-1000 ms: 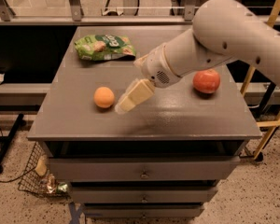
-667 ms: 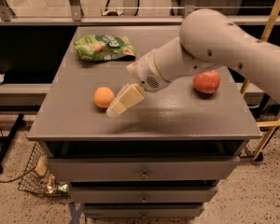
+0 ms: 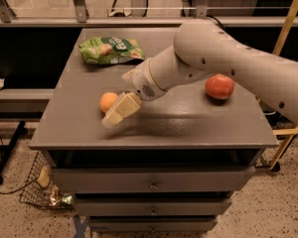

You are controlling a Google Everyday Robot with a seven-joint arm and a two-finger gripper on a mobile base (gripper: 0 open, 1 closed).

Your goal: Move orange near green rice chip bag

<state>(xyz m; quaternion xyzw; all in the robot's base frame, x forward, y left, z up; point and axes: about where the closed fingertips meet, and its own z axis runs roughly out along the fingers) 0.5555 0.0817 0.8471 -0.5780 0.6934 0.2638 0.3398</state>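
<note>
The orange (image 3: 108,102) is a small pale-orange ball on the grey table (image 3: 188,123), left of centre. The green rice chip bag (image 3: 111,49) lies flat at the table's back left, well beyond the orange. My gripper (image 3: 114,115) reaches in from the right on the white arm (image 3: 213,58). Its cream fingers (image 3: 121,109) sit right beside the orange, at its front right, low over the table. They partly cover the orange's right edge. I cannot tell whether they touch it.
A larger red-orange apple (image 3: 219,86) sits on the table's right side, behind the arm. The table has drawers (image 3: 151,182) below its front edge. A wire basket (image 3: 42,190) with litter stands on the floor at the left.
My gripper has moved left and a little down, from a gap to the right of the orange to right against its front right side. The orange, bag and apple have not moved.
</note>
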